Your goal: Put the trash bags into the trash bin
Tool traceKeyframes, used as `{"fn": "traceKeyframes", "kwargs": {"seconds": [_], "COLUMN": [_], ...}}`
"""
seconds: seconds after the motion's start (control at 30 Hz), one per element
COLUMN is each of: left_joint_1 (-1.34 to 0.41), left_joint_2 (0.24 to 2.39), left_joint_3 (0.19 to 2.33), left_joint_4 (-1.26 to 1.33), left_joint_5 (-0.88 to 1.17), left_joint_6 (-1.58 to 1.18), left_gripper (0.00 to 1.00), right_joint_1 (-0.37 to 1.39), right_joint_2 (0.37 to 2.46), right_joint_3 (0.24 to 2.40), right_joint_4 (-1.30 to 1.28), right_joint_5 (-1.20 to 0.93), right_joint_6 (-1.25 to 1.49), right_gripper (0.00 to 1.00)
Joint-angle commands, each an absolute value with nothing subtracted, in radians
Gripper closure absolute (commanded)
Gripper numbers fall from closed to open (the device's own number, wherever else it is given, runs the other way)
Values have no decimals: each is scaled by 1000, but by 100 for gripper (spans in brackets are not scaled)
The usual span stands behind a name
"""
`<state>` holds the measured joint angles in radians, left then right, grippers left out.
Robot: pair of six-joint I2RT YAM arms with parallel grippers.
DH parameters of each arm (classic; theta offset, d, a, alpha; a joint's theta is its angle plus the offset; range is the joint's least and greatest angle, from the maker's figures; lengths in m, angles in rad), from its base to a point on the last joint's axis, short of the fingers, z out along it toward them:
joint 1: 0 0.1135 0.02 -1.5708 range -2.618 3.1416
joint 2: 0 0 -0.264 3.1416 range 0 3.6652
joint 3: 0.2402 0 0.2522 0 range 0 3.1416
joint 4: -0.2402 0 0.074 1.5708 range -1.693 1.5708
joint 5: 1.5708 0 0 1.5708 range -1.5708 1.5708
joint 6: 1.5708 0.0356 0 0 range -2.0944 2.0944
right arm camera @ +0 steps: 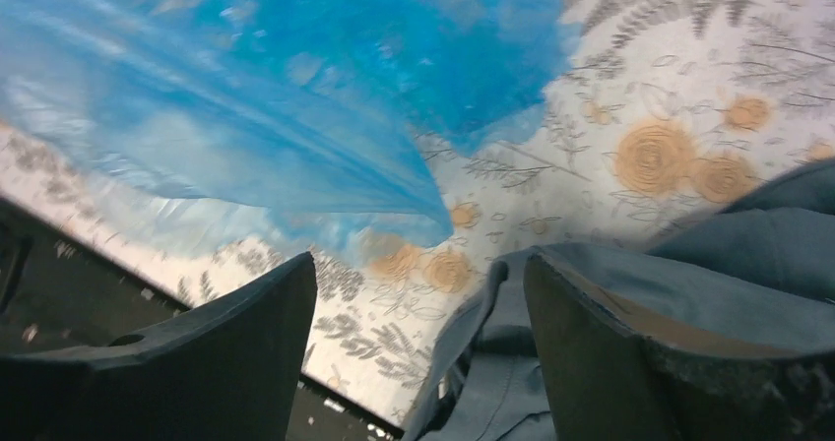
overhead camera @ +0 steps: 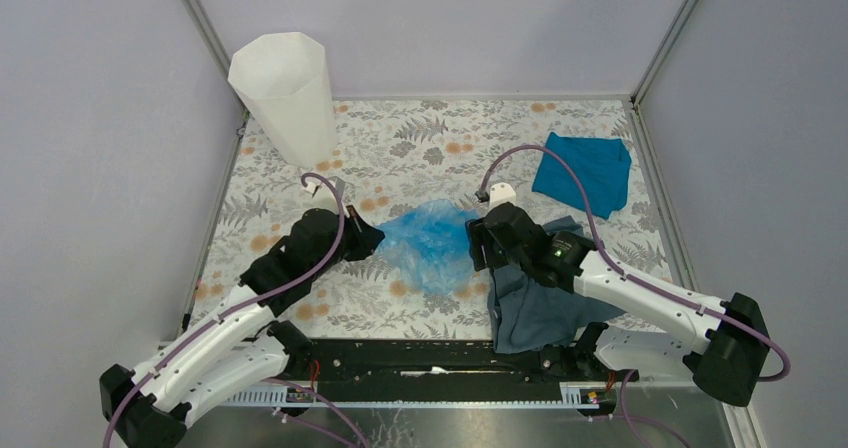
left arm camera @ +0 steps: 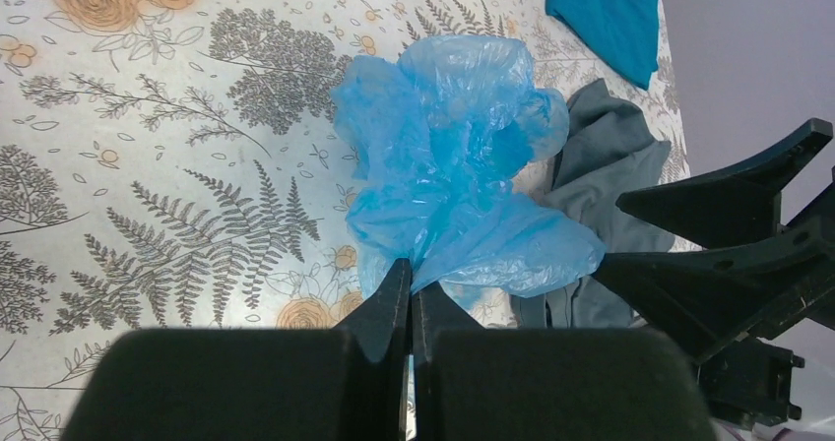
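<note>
The light-blue trash bag (overhead camera: 432, 240) hangs bunched from my left gripper over the floral table between both arms; it also fills the middle of the left wrist view (left arm camera: 453, 165) and the top of the right wrist view (right arm camera: 276, 106). My left gripper (left arm camera: 411, 276) is shut on the bag's near edge, the film pinched between the fingertips. My right gripper (right arm camera: 418, 283) is open just right of the bag, with nothing between its fingers and a grey-blue cloth under its right finger (right arm camera: 591, 352). The white trash bin (overhead camera: 285, 93) stands upright at the far left.
A dark grey-blue cloth (overhead camera: 540, 303) lies under the right arm near the table's front edge. A teal cloth (overhead camera: 585, 173) lies at the far right. Grey walls enclose the table on three sides.
</note>
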<state>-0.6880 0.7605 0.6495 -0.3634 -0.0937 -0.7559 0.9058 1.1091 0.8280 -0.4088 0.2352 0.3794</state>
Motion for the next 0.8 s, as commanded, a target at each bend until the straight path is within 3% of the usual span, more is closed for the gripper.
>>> {"fn": "traceKeyframes", "kwargs": {"seconds": [0.0,0.13,0.23,0.4,0.53,0.67,0.7,0.73,0.77], "left_joint_1": [-686,-685,-686,-686,-685,-685,-686,-686,-685], "left_joint_2": [785,801,815,846,851,856,857,854,852], "left_joint_3": [701,719,732,770,781,802,807,810,806], "left_joint_4": [-321,-320,-322,-339,-347,-381,-400,-418,-431], "left_joint_5": [-38,-7,19,65,72,42,18,-8,-33], "left_joint_6": [-730,-718,-708,-689,-673,-658,-660,-667,-677], "left_gripper": [100,100,100,100,100,100,92,73,47], "right_joint_1": [904,945,1015,1091,1096,1078,1044,1004,953], "right_joint_2": [1075,1076,1125,1269,1320,1292,1287,1280,1271], "right_joint_3": [827,818,848,954,982,938,939,939,930], "right_joint_4": [-338,-234,-184,-200,-180,-76,-84,-98,-97], "right_joint_5": [41,-8,90,248,337,414,402,367,314], "right_joint_6": [331,221,117,75,101,178,218,259,295], "right_gripper": [15,9,8,14,37,81,94,100,100]}}
